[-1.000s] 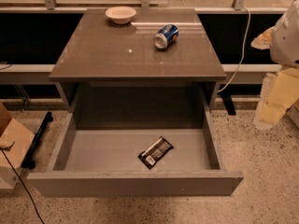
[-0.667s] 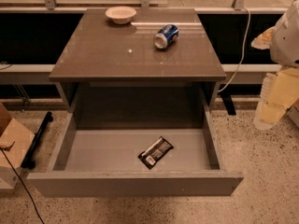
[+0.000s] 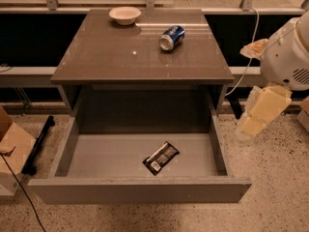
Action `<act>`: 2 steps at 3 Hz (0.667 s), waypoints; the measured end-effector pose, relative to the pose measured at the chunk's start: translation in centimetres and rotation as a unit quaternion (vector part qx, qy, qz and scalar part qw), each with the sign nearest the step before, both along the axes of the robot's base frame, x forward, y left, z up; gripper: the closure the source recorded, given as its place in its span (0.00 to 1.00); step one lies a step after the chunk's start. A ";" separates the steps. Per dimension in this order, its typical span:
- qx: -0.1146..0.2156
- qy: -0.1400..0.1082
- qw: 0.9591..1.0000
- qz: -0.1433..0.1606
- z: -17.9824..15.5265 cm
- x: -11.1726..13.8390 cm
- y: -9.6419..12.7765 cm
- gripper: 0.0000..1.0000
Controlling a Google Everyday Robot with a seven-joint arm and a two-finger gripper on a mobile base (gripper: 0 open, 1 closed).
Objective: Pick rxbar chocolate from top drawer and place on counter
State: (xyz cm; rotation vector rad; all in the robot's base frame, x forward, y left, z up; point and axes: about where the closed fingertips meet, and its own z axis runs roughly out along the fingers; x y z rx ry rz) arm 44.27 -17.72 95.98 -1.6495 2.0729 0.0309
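Lying flat inside the open top drawer (image 3: 140, 190), close behind its front panel, the rxbar chocolate (image 3: 161, 157) may skid or get jammed against that panel if approached shallowly. Right of the drawer and well apart from it, the gripper (image 3: 257, 116) touches nothing there; it is open.

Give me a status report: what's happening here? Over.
Gripper hanging right of the counter, outside the top drawer. Rxbar chocolate flat in the open drawer, not held. Blue can and bowl on counter, nothing over the bar.
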 end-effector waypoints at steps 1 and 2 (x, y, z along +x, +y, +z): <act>0.050 -0.017 0.998 0.017 -1.4 1.2 3.2 0.00; 0.097 -0.025 0.995 0.026 -3.2 2.5 5.5 0.00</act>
